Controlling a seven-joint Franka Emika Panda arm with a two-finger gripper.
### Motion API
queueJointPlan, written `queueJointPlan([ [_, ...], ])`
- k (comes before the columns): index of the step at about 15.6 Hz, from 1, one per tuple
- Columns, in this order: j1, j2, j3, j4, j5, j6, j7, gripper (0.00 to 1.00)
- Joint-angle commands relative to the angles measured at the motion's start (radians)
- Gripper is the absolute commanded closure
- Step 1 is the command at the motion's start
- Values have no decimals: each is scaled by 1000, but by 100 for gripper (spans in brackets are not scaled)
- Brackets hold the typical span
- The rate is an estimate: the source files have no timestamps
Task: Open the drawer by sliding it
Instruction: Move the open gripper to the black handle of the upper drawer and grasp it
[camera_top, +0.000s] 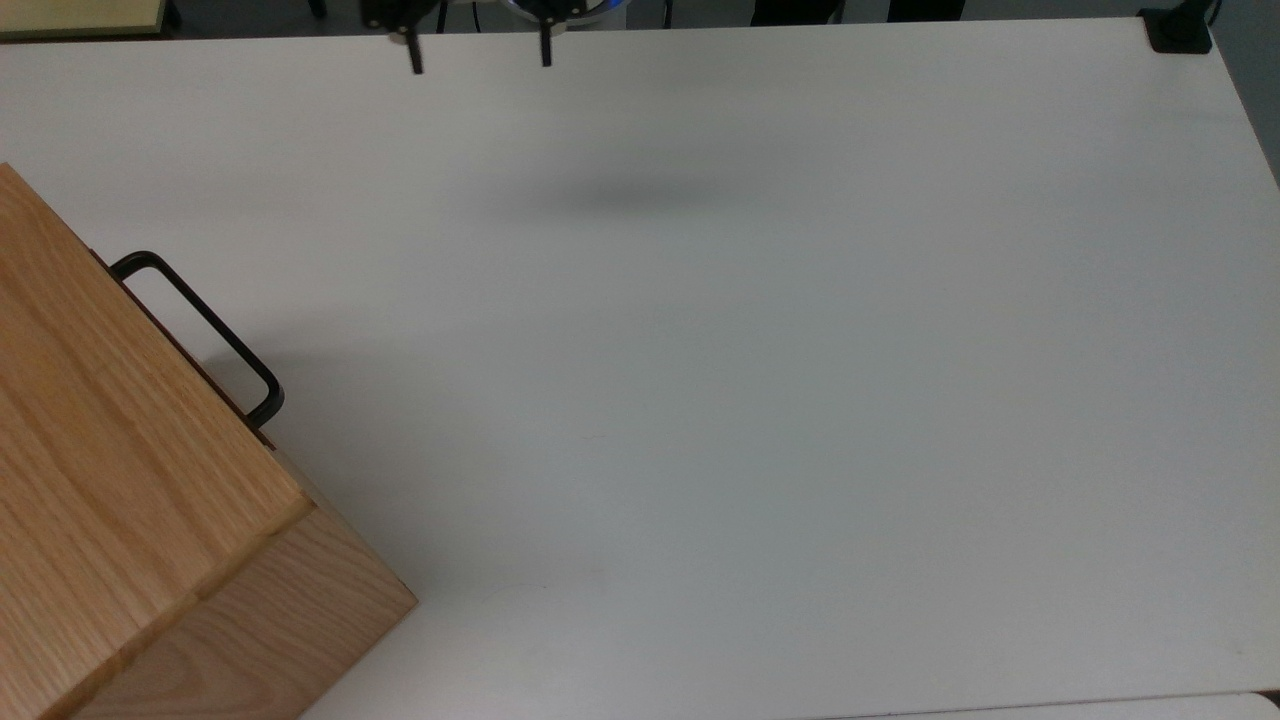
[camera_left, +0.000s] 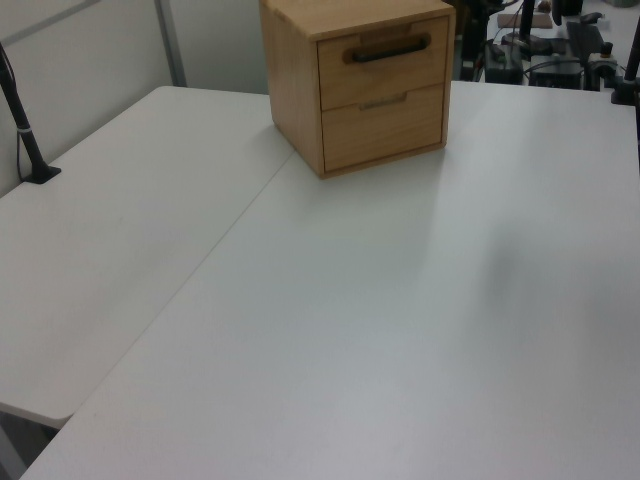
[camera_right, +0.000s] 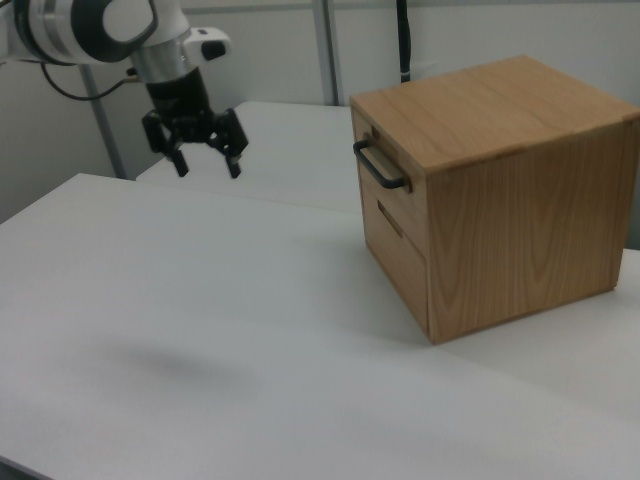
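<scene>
Nothing is done yet — the drawer (camera_right: 388, 175) sits flush in the cabinet (camera_right: 500, 190) at the top view's 8 o'clock. The end effector (camera_right: 205, 160) hangs at 12 o'clock, fingers apart and empty, well away from the handle (camera_right: 378, 165); approach, grip and pull all remain.

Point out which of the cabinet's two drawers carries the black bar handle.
The upper drawer: the black U-shaped handle spans its front. The lower drawer below it has only a small notch at its top edge, no bar. Both are shut flush.
</scene>
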Motion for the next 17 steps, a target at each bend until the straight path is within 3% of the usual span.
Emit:
queueJointPlan([
  [1,-26,60,-8,50,-59,135,-131,0],
  [5,-67,114,-8,52,-115,304,-240,0],
  [11,-104,169,-8,52,-312,464,-375,0],
  [17,-117,235,-8,50,-489,590,-387,4],
])
